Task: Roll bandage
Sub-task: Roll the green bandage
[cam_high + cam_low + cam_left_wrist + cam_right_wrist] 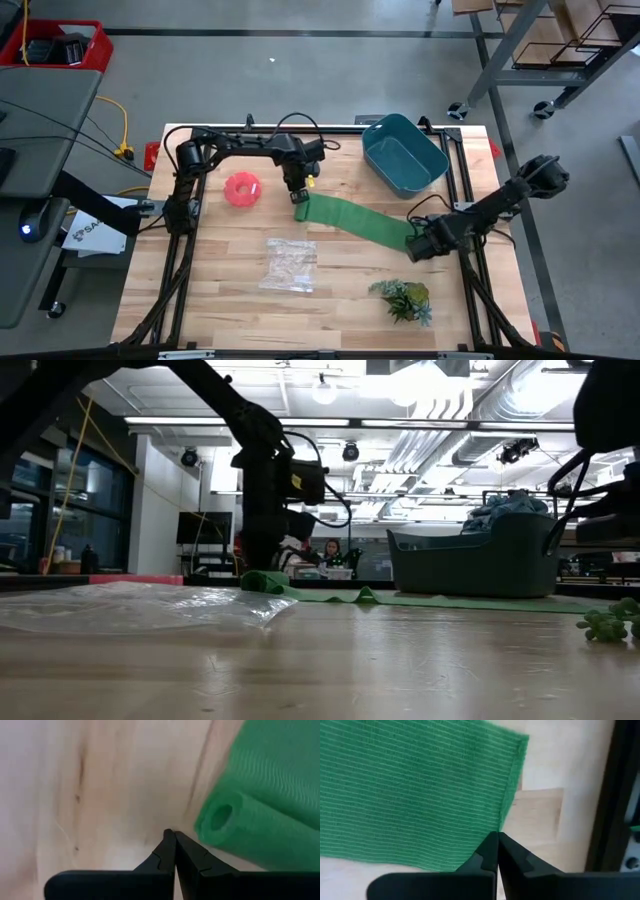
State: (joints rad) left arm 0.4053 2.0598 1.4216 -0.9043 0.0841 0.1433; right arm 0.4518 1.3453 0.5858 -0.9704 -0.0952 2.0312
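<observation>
The bandage [355, 222] lay flat on the wooden tabletop [220, 300] as a long green strip of ribbed, woven fabric, running from the left tool [299, 194] across to the right tool [413, 243]. At the end nearest the left tool, the fabric had been turned over into a short, tight roll with a small hollow core [220, 817], and the rest of the strip spread away behind it. The left tool [174, 837] was clenched with nothing between its tips, which sat just beside the open end of that roll without gripping it. At the far end, the strip finished in a squared, slightly frayed edge [512, 780]. The right tool [497, 837] was also clenched and empty, its tips resting at that edge of the fabric, close to the corner. In the low view the bandage [400, 598] showed as a thin green band on the tabletop, with a small raised hump at the rolled end [262, 582].
</observation>
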